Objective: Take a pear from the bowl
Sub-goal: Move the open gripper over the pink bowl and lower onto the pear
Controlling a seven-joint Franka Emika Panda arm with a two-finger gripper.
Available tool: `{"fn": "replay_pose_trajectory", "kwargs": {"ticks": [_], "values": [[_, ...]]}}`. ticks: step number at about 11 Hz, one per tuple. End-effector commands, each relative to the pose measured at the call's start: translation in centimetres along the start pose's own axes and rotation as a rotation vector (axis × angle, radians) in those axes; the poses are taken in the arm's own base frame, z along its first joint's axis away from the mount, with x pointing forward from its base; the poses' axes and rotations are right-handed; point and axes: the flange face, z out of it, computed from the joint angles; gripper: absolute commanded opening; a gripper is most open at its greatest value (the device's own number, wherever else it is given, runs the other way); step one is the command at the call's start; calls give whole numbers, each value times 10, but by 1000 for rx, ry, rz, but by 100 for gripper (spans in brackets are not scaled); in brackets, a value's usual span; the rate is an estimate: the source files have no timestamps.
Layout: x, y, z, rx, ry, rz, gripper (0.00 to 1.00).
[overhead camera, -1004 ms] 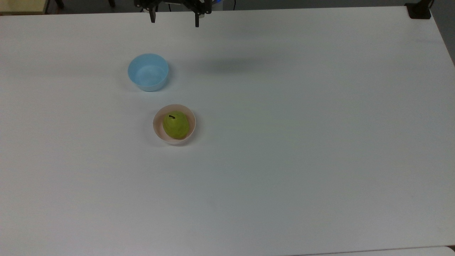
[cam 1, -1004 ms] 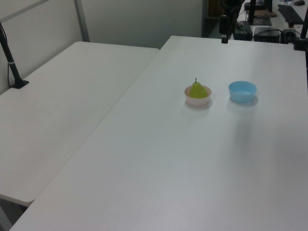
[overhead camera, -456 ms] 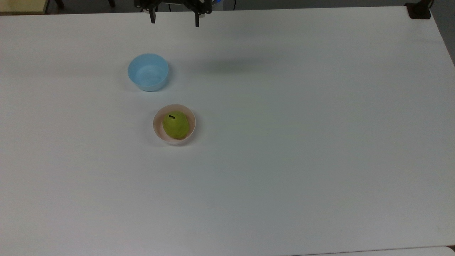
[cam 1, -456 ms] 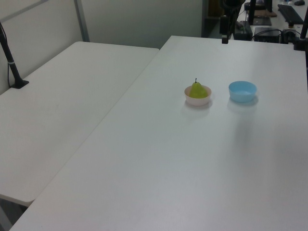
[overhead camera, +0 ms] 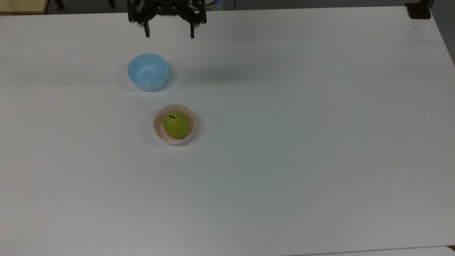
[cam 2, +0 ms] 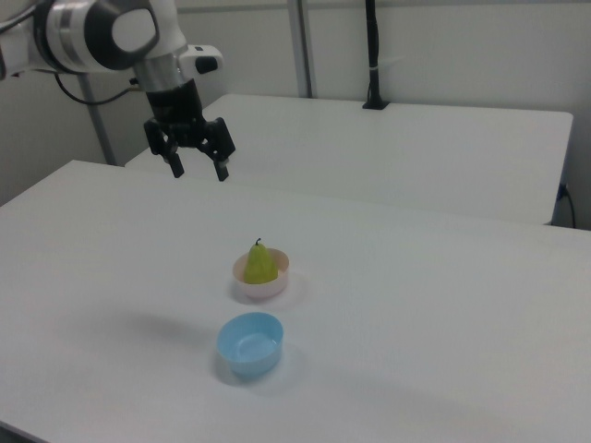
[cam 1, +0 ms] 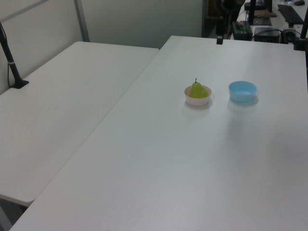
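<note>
On the white table (overhead camera: 284,142), from the top view's left to right: light blue bowl (overhead camera: 148,72) standing empty, black gripper (overhead camera: 169,35) above the far edge with fingers spread wide and holding nothing, yellow-green pear (overhead camera: 175,124) sitting stem-up inside the pale pink bowl (overhead camera: 156,124).

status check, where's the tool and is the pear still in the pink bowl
Tool open, empty, high above the table's far edge. Pear upright in pink bowl, untouched. Blue bowl empty, beside the path, not blocking.
</note>
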Motion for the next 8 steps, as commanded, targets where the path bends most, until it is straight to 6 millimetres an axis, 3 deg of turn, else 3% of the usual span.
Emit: {"fn": "replay_pose_trajectory", "kwargs": {"ticks": [1, 4, 8], "values": [[22, 19, 40, -11, 28, -44, 100], [41, 33, 87, -16, 23, -88, 100], [64, 20, 160, -21, -11, -108, 100]]}}
